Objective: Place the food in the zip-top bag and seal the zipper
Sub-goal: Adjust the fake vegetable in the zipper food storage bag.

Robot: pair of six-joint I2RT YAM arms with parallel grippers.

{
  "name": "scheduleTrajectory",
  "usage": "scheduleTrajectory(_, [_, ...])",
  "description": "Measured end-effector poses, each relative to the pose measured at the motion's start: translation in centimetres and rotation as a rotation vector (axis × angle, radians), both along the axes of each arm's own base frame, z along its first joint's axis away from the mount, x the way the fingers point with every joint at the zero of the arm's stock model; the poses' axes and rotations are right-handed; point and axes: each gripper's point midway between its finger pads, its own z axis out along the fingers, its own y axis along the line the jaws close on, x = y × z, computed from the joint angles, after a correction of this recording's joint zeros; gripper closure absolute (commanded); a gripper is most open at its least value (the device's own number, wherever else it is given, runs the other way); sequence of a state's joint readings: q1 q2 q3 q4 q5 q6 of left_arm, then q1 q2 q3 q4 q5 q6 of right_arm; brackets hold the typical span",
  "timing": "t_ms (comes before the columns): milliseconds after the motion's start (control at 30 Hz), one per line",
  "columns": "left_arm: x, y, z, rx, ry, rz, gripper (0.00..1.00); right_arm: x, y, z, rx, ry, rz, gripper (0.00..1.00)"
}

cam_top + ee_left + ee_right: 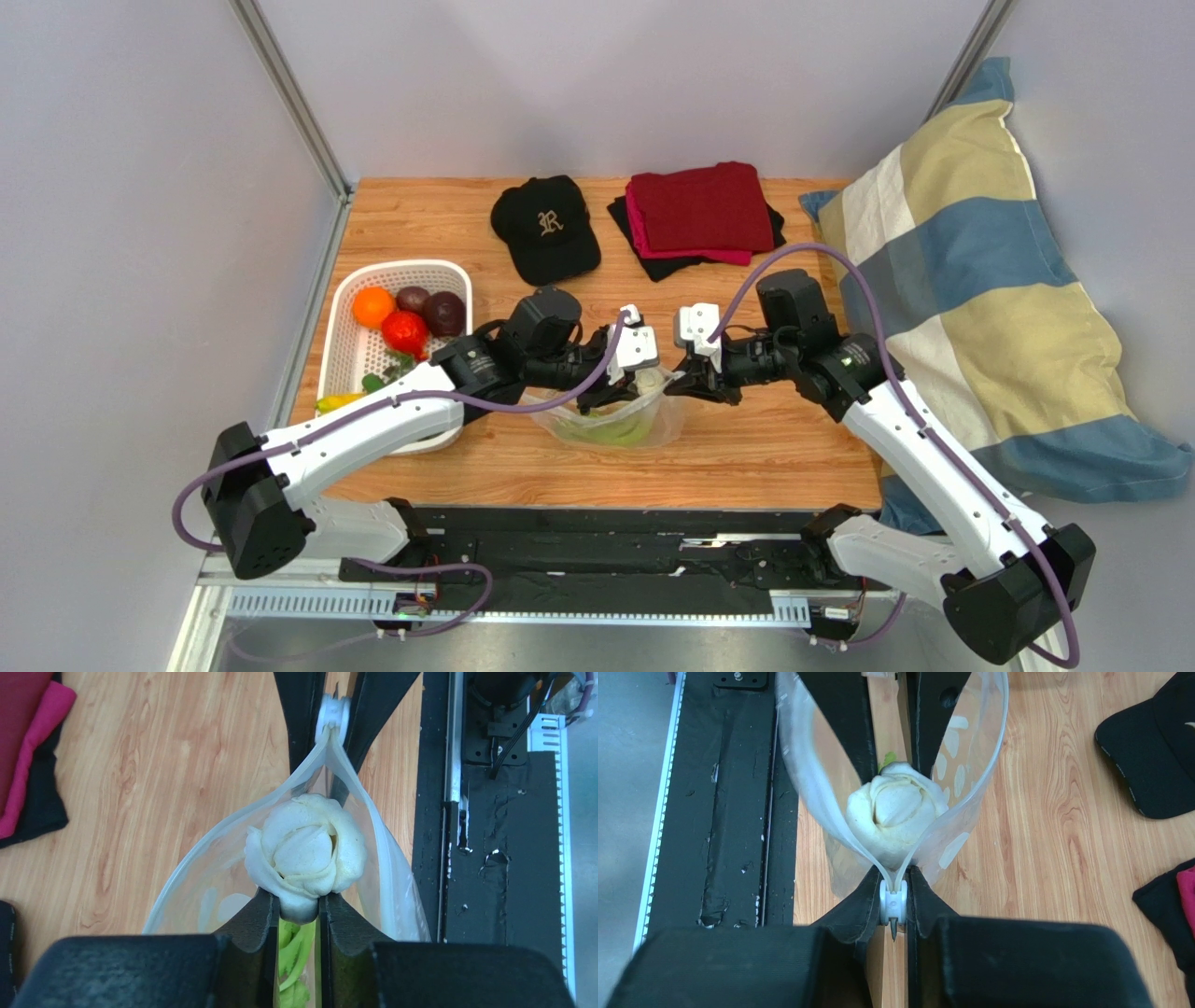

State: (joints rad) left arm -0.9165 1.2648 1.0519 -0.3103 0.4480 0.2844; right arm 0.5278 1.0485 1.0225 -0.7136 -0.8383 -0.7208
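Note:
The clear dotted zip-top bag [627, 420] stands open-mouthed at the table's middle front. My left gripper [300, 906] is shut on the white end of the pale-green-and-white stalk [305, 847], which is upright inside the bag [203, 882], leaves down. My right gripper [893, 899] is shut on the white slider of the zipper [893, 908] at one end of the bag's mouth [969, 777]. The stalk's white end [896, 808] shows between the parted zipper strips. An orange [372, 305], a red-yellow fruit [406, 332] and a dark purple fruit [445, 312] lie in the white basket [341, 367].
A black cap [544, 224] and a pile of red and black cloths [699, 210] lie at the back of the wooden table. A striped pillow [968, 308] leans at the right. The black base rail [491, 847] runs along the near edge.

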Motion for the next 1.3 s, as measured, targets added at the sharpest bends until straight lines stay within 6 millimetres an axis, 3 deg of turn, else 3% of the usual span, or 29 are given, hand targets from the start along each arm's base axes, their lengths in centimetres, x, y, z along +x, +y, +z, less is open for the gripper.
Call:
scheduleTrajectory(133, [0.3,0.0,-1.5,0.043,0.013,0.005,0.99,-0.1,-0.1,-0.2,-0.007,-0.002,0.004,1.0])
scheduleTrajectory(400, [1.1,-0.4,-6.0,0.162,0.057,0.026,0.99,-0.2,0.1,0.0,-0.004,-0.006,0.014,1.0])
scheduleTrajectory(500, [1.5,-0.8,-6.7,0.166,0.056,0.035,0.89,-0.2,0.1,-0.1,-0.005,-0.004,0.013,1.0])
scheduleTrajectory(600, [1.6,-0.8,-7.2,0.155,0.042,0.043,0.7,-0.1,0.1,-0.1,-0.006,-0.003,0.011,1.0])
scheduleTrajectory(633, [1.5,-0.6,-7.3,0.151,0.038,0.049,0.6,-0.1,0.1,-0.1,-0.007,-0.003,0.011,1.0])
scheduleTrajectory(700, [1.3,-0.1,-7.1,0.142,0.031,0.056,0.52,-0.1,0.1,-0.2,-0.008,-0.002,0.011,1.0])
scheduleTrajectory(867, [0.4,1.6,-3.0,0.097,0.0,0.085,0.25,0.0,0.2,-0.1,-0.005,-0.007,0.012,1.0])
scheduleTrajectory(900, [0.4,1.8,-2.1,0.086,-0.009,0.09,0.08,0.0,0.2,-0.1,-0.005,-0.008,0.012,1.0])
scheduleTrajectory(933, [0.4,2.1,-0.6,0.069,-0.023,0.101,0.07,0.0,0.2,-0.1,-0.004,-0.009,0.012,1.0])
scheduleTrajectory(1067, [-0.1,3.3,4.5,-0.011,-0.08,0.124,0.04,0.1,0.1,-0.1,-0.006,-0.013,0.008,1.0])
scheduleTrajectory(1133, [-0.7,4.3,6.9,-0.05,-0.106,0.126,0.13,0.2,0.2,0.0,-0.006,-0.018,0.005,1.0])
scheduleTrajectory(1200, [-1.1,5.1,8.7,-0.077,-0.125,0.131,0.25,0.3,0.2,0.0,-0.004,-0.024,0.002,1.0])
scheduleTrajectory(1300, [-0.9,6.7,9.7,-0.089,-0.116,0.162,0.24,0.5,0.2,0.1,-0.004,-0.03,0.0,1.0])
